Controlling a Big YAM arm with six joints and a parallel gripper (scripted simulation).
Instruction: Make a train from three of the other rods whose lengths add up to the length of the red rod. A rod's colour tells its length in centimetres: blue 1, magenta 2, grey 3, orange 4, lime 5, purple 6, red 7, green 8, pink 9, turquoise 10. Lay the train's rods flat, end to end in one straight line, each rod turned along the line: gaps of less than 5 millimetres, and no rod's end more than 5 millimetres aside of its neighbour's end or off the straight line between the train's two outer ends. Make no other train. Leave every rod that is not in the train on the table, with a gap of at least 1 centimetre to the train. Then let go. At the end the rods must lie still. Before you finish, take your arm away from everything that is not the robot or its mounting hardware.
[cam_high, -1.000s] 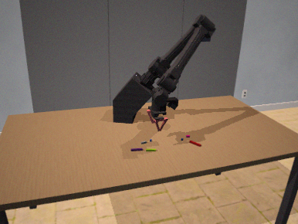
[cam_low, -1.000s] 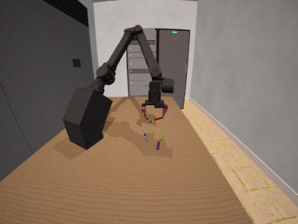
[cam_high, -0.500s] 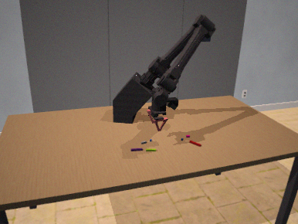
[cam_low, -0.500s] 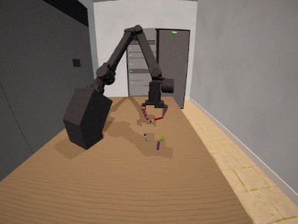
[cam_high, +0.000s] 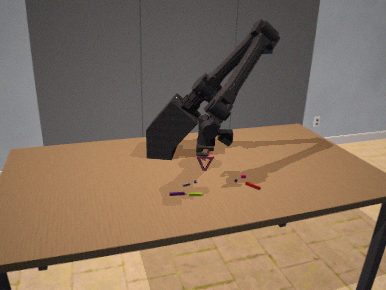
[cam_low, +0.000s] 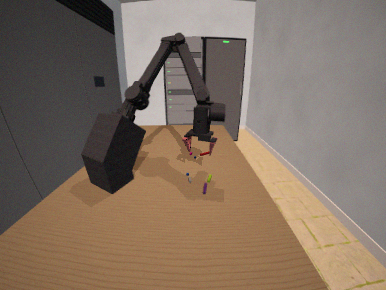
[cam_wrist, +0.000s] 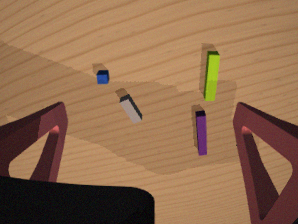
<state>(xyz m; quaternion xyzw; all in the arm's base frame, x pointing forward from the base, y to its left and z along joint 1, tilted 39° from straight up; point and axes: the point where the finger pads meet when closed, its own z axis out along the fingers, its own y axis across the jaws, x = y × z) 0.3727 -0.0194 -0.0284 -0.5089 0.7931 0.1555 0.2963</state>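
Observation:
My gripper (cam_high: 204, 162) is open and empty, hovering a little above the table behind the rods; it also shows in the exterior view (cam_low: 200, 147). In the wrist view its two fingers frame four rods lying flat and apart: a blue rod (cam_wrist: 103, 76), a grey rod (cam_wrist: 131, 108), a lime rod (cam_wrist: 212, 75) and a purple rod (cam_wrist: 201, 132). The purple rod (cam_high: 176, 193) and lime rod (cam_high: 195, 194) lie nearest the table's front. The red rod (cam_high: 252, 185) lies to the right, with a magenta rod (cam_high: 243, 176) and a second blue rod (cam_high: 236, 180) close by.
The arm's dark base block (cam_high: 167, 127) stands on the table behind the rods. The table's front edge (cam_high: 200, 235) lies well forward of the rods.

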